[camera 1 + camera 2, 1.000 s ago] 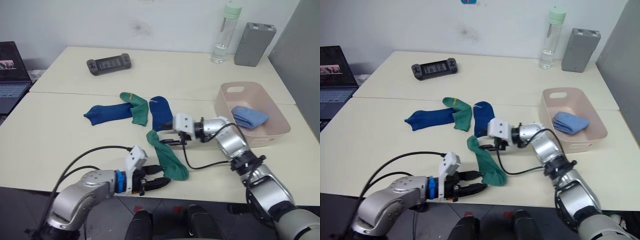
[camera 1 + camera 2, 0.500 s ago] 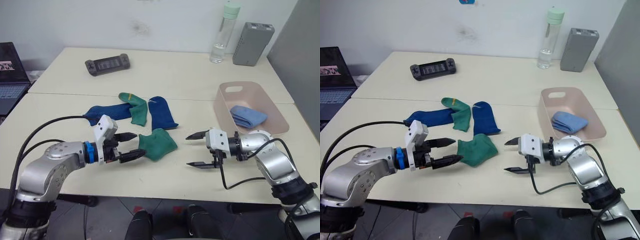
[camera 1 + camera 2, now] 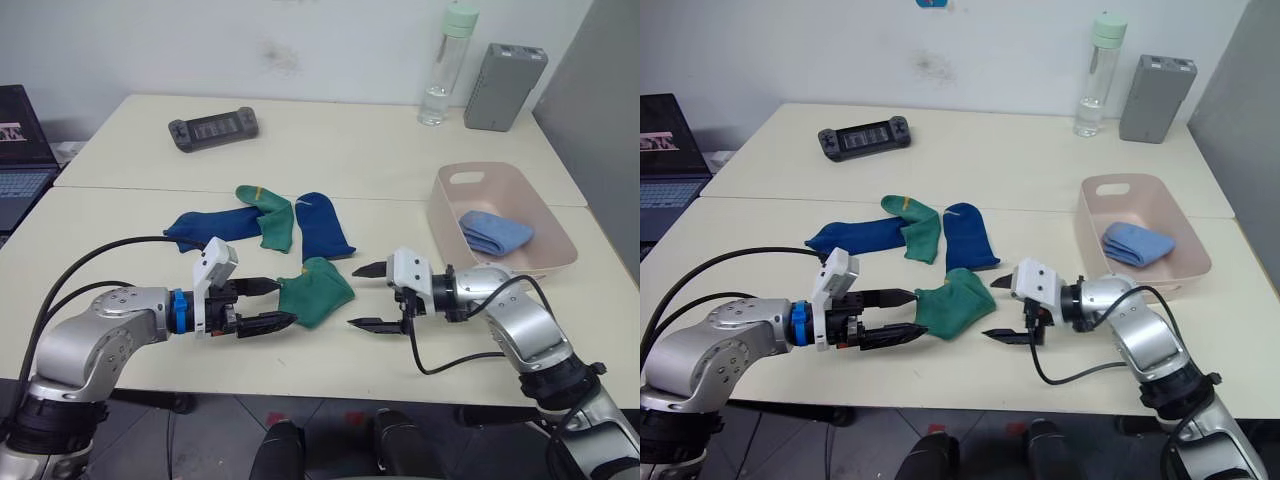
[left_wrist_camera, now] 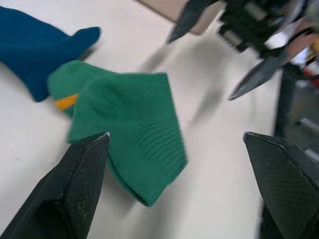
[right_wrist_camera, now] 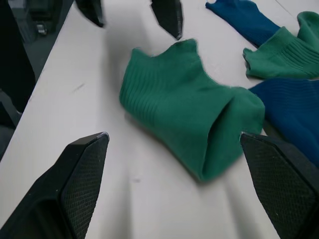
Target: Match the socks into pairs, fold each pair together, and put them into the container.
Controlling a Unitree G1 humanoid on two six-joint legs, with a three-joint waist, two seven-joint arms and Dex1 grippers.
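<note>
A folded green sock [image 3: 318, 291] lies on the table's near middle, between my two grippers. My left gripper [image 3: 281, 303] is open, its fingertips at the sock's left edge. My right gripper [image 3: 357, 297] is open just right of the sock, not touching it. The left wrist view shows this green sock [image 4: 124, 124] between that gripper's spread fingers [image 4: 75, 199]. Behind lie another green sock [image 3: 276, 216] and two dark blue socks [image 3: 210, 228] [image 3: 321, 228]. A folded light blue pair [image 3: 496, 232] rests in the pink container [image 3: 441, 196] at the right.
At the table's back stand a black game controller [image 3: 215, 128], a water bottle [image 3: 445, 65] and a grey ribbed box [image 3: 505, 72]. A laptop [image 3: 18, 150] sits off the left edge. Cables trail from both arms over the table's near edge.
The green sock was folded over, from stretched out to doubled. Since half a second ago my right gripper has moved left toward it, and my left gripper has edged right toward it.
</note>
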